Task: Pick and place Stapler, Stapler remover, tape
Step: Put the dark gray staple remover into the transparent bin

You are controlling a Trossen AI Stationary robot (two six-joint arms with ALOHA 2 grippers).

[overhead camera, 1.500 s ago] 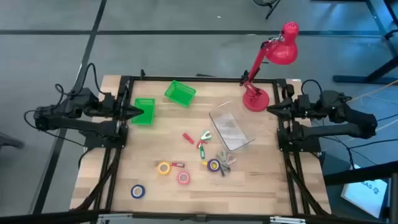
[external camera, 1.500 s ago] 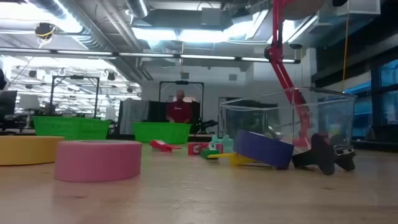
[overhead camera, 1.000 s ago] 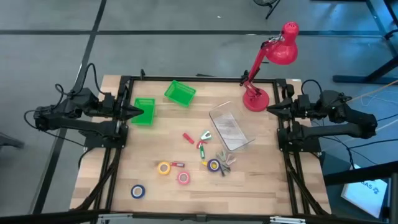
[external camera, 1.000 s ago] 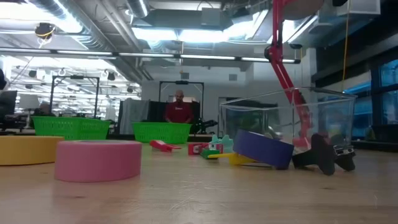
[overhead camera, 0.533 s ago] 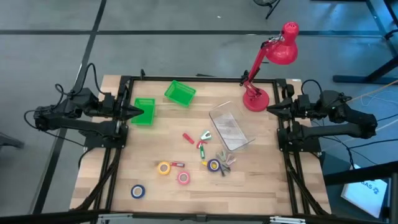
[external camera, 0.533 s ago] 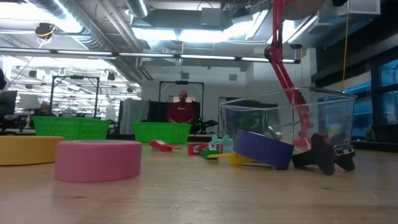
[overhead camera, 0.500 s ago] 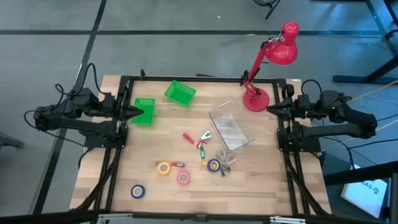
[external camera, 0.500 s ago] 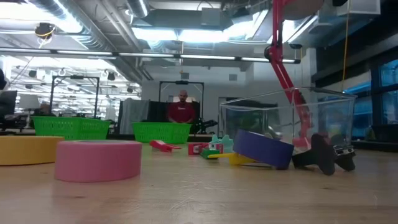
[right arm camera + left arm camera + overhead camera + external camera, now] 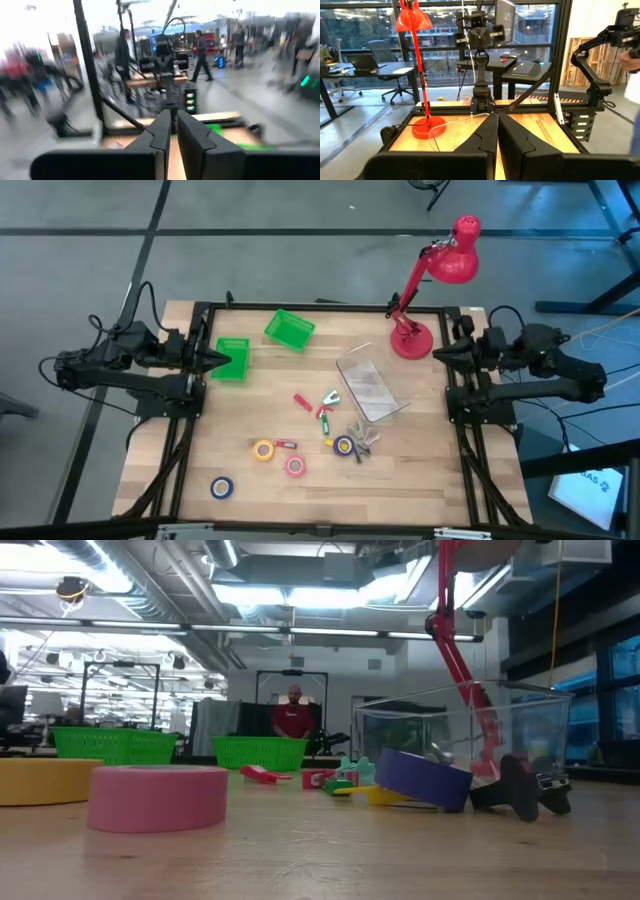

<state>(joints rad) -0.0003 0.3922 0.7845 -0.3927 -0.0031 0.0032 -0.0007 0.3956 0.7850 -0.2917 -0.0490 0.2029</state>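
Outward — both arms, table's edges

bright ceiling strip lights, even daylight overhead; right wrist view motion-blurred.

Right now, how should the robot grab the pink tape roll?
The pink tape roll lies flat on the table, hole up, with bare wood around most of it, though the yellow roll is close. Probably best to come straight down and pinch across its outer wall with the left claw, parked at the table's left edge.
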